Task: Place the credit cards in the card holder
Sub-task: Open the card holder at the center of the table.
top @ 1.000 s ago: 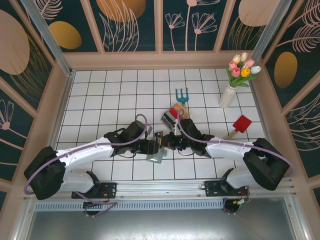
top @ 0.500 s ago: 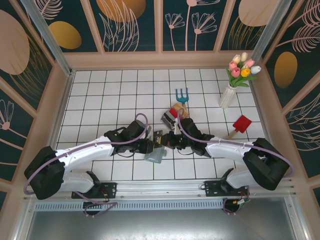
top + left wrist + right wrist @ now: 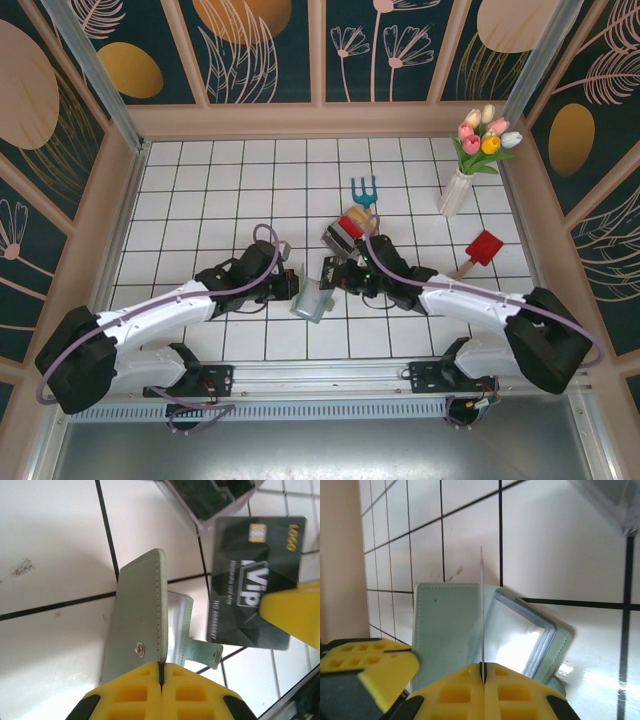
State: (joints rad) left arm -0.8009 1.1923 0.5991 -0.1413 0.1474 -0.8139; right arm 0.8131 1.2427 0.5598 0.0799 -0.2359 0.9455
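Just beyond card holder [image 3: 312, 301], card rack [image 3: 340, 233], fork [image 3: 365, 190], trowel [image 3: 484, 248]

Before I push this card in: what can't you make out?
- Left wrist view: sage-green folding wallet, pinched by left gripper; its lifted cover hides the pocket openings.
- Right wrist view: black VIP card in right gripper is edge-on, face unreadable.
- Left wrist view: clear card rack cut off by top edge; remaining cards uncountable.
- Top view: card-to-wallet contact too small, crowded by both wrists.
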